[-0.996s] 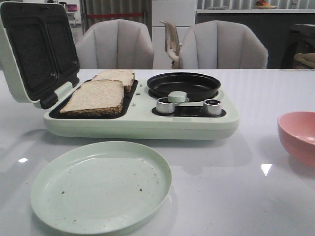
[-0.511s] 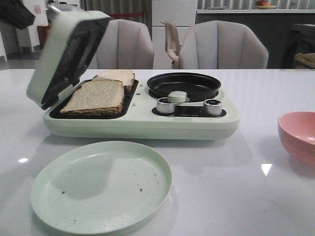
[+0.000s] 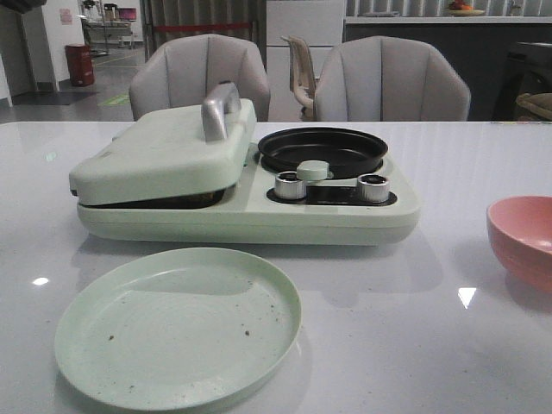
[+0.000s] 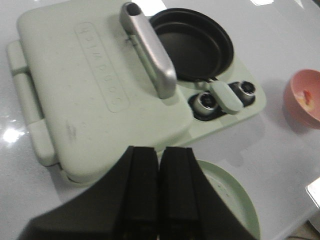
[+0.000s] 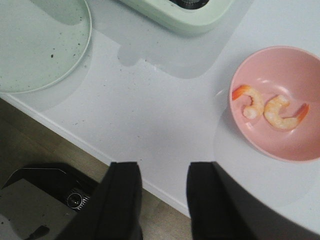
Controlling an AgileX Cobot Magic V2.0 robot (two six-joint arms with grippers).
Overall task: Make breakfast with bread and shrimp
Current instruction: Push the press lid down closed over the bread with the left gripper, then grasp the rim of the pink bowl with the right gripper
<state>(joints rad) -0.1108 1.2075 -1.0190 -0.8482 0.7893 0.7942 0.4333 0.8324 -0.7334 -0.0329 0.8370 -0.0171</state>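
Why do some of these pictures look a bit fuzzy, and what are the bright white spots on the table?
Front view: the white spots are ceiling lights mirrored in the glossy table; the plate looks sharp. Left wrist view: soft overall, the dark left hand closest and blurriest, glare beside the sandwich maker. Right wrist view: even light, shrimp reasonably clear, right hand blurred.

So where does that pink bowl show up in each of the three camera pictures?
Front view: pink bowl at the right edge, cut off.
Left wrist view: at the right edge, partly cut off.
Right wrist view: right side, holding two shrimp.
Shared landmark: the green plate, visible in all three.
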